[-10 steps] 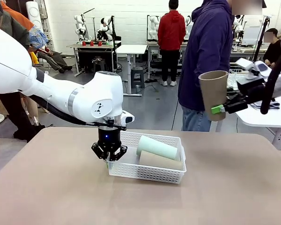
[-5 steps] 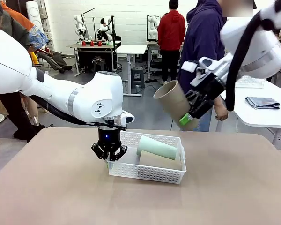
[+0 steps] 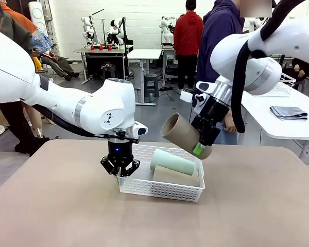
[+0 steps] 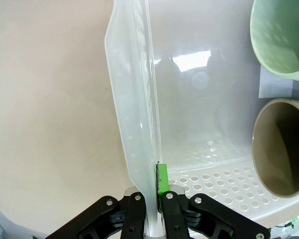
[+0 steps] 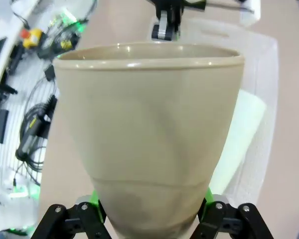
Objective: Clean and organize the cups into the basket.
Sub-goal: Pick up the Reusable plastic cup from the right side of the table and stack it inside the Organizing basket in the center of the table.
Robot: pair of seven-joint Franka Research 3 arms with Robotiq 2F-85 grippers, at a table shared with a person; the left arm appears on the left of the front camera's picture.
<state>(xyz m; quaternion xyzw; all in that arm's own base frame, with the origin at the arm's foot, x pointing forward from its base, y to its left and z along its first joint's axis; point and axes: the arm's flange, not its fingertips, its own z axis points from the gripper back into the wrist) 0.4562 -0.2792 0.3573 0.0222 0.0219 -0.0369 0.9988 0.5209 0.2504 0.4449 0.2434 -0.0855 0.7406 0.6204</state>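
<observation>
Where left hand clamps: basket left wall, jaws pinched narrow.
Right hand: holding tan cup, tilted, above basket.
Basket contents: second tan cup, lying.

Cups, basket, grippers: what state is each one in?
Basket: on table, end wall clamped.
Held tan cup: tilted, in the air.
Pale green cup: on its side in basket.
Second tan cup: on its side in basket.
Left gripper: shut on basket.
Right gripper: shut on held tan cup.
</observation>
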